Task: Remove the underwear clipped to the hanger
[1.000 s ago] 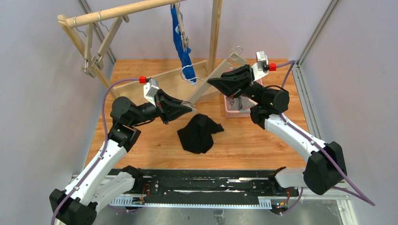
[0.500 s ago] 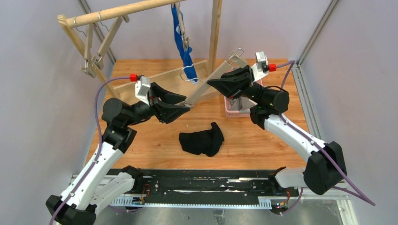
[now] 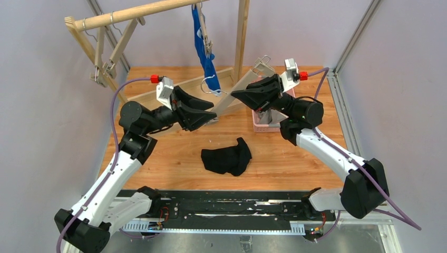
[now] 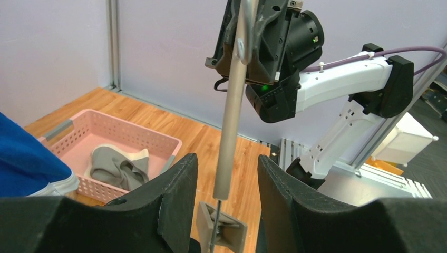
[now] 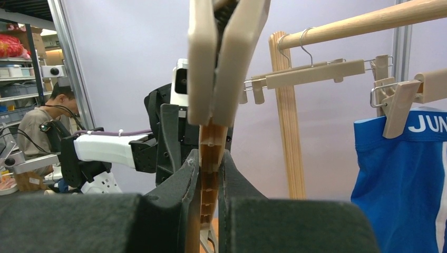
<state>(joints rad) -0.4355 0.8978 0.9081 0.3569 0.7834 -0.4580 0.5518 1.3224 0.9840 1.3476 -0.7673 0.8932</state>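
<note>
The black underwear (image 3: 227,156) lies crumpled on the wooden table. The blue underwear (image 3: 203,45) with white lettering hangs clipped from the rail; it also shows in the right wrist view (image 5: 406,179). The grey underwear (image 4: 118,166) lies in the pink basket (image 4: 142,134). My right gripper (image 3: 233,95) is shut on a beige clip hanger (image 3: 248,79) and holds it slanted above the table; the grip shows in the right wrist view (image 5: 208,158). My left gripper (image 3: 213,112) is open, its jaws either side of the hanger's lower bar (image 4: 232,116) without touching it. An empty clip (image 4: 221,229) sits at the bar's end.
A wooden rack with a round rail (image 3: 132,15) stands at the back. An empty clip hanger (image 3: 105,58) hangs at its left end. The pink basket (image 3: 258,126) sits under my right arm. Grey walls close in both sides.
The black underwear has dropped from the hanger onto the table. My left gripper has opened and risen to straddle the hanger's lower end. The right arm has barely moved.
</note>
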